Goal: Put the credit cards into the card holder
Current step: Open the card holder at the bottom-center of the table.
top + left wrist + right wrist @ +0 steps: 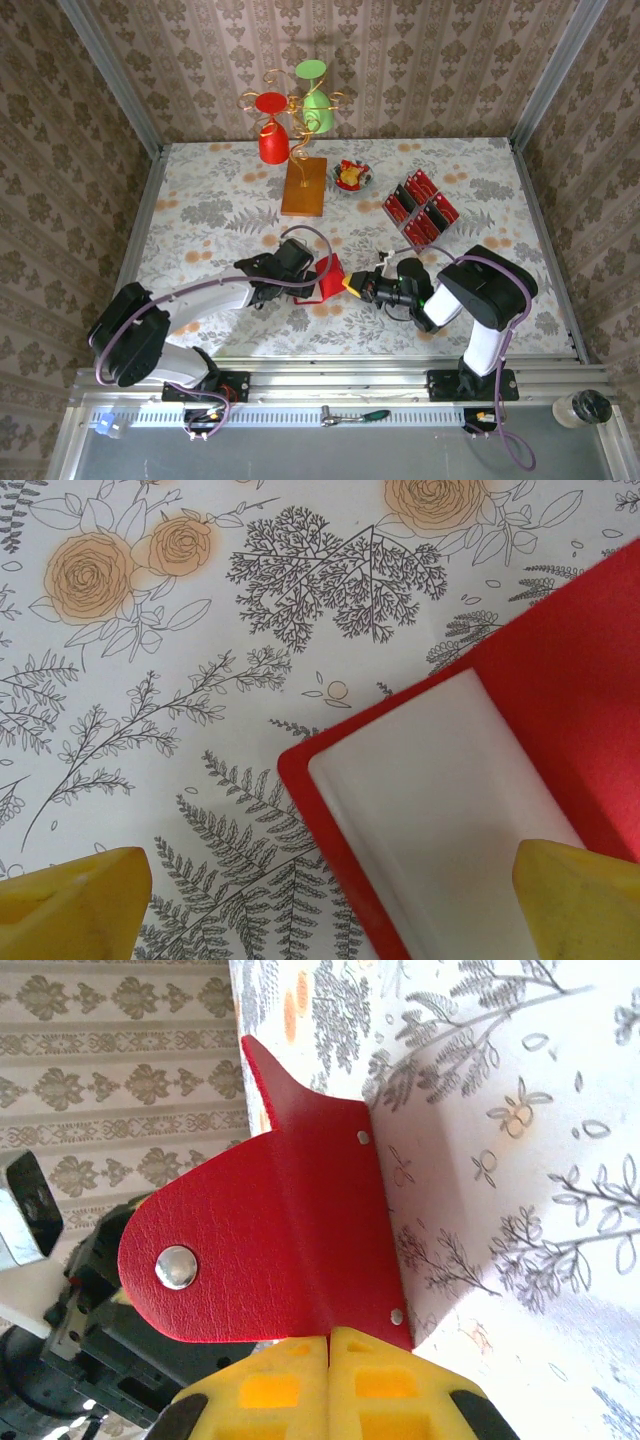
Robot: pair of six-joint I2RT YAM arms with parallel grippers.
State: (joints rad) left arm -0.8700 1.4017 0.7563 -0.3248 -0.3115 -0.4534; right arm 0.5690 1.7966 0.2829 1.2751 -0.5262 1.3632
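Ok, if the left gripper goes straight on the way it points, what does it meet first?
Probably the flat red wallet-like card holder: its pale inside lies ahead between the left gripper's open fingers; depth unclear.
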